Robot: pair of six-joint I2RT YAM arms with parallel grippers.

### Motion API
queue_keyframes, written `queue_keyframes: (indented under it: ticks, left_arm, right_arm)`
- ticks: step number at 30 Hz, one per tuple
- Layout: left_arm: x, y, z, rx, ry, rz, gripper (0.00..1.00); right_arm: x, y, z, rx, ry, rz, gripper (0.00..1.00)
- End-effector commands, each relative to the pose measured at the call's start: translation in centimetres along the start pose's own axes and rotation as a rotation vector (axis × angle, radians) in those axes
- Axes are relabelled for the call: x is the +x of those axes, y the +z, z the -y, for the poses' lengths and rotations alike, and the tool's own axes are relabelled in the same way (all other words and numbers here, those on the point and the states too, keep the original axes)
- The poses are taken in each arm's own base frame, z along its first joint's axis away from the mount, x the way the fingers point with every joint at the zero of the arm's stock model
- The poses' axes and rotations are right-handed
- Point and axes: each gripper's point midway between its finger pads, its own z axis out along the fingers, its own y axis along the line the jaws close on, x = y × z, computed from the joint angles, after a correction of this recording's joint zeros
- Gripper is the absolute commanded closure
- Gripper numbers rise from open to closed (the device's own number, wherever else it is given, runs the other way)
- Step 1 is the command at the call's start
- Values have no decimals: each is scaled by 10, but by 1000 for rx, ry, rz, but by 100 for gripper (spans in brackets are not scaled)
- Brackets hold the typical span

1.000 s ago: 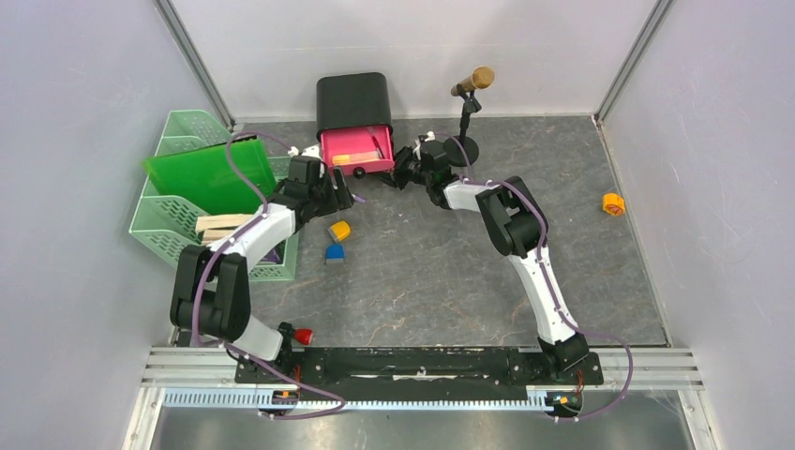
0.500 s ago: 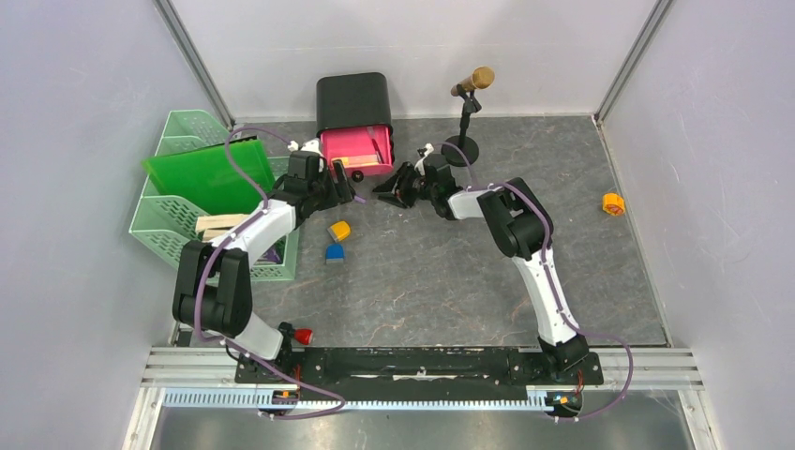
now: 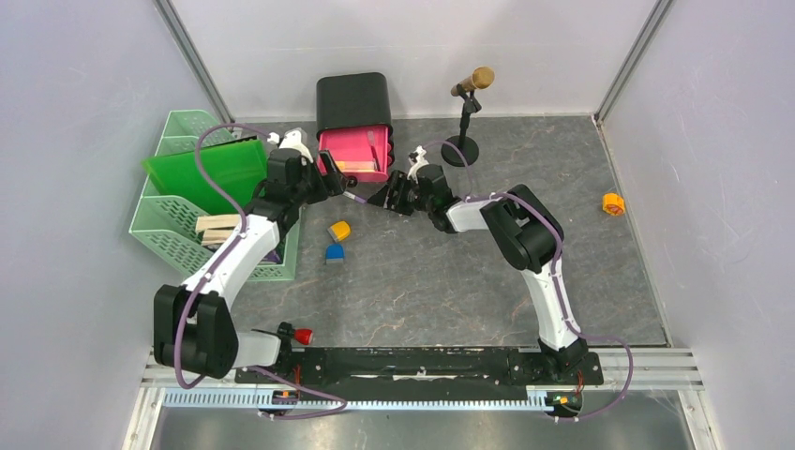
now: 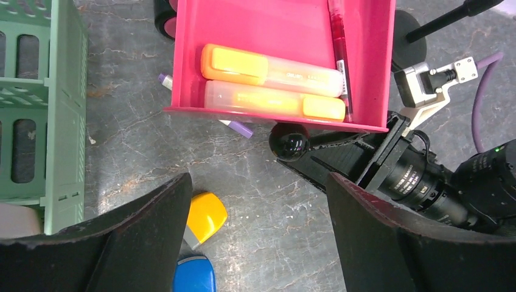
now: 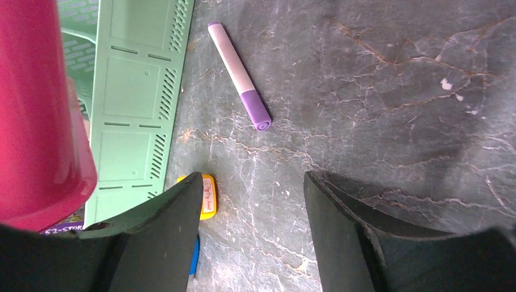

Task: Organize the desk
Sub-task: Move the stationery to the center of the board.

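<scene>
View from above the rig. The desk (image 3: 441,281), a dark-grey marbled slab, fills the floor of the enclosure in front of both arm bases. At its far edge stands a black drawer box (image 3: 353,98) with its pink drawer (image 4: 268,21) pulled out. In the drawer lie two orange highlighters (image 4: 271,67) side by side and a red pen (image 4: 339,48) along the right wall. The left gripper (image 4: 258,182) hovers above the drawer front, its claw spread wide with nothing between the fingers. The right gripper (image 5: 252,177) sits low beside the drawer's black knob (image 4: 290,140), its claw also apart, bare desk showing in the gap. A purple marker (image 5: 239,76) lies on the desk, partly under the drawer. A yellow block (image 3: 339,230) and a blue block (image 3: 334,251) rest close together near a mint-green tray (image 3: 164,239), which carries a green board (image 3: 211,173). A microphone on a stand (image 3: 469,94) is at the rear, and a small orange object (image 3: 612,202) lies far right.
</scene>
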Motion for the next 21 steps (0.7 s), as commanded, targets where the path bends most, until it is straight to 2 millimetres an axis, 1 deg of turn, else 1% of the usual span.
queue_keyframes:
  ticks: [1, 7, 9, 13, 16, 17, 20, 21]
  left_arm:
    - [1, -4, -2, 6, 14, 6, 14]
    - [21, 2, -11, -2, -52, -59, 19]
    - [30, 2, -15, -6, -70, -75, 20]
    - [49, 3, -25, -11, -110, -89, 24]
    - [62, 8, -30, -12, -138, -112, 29]
    - [64, 11, -31, -9, -146, -118, 32]
    - [67, 22, -32, -2, -181, -121, 34]
    - [65, 27, -32, 1, -200, -108, 34]
  right_arm:
    - [41, -3, 46, 129, 11, -72, 33]
    - [37, 9, 34, 54, 102, -50, 37]
    - [36, 11, 28, 19, 134, -43, 38]
    - [27, 12, 11, -47, 205, -29, 39]
    - [18, 12, -2, -95, 265, -21, 39]
    - [15, 12, -6, -110, 283, -19, 39]
    - [2, 11, -23, -179, 352, -2, 40]
    - [-2, 11, -30, -207, 373, 4, 40]
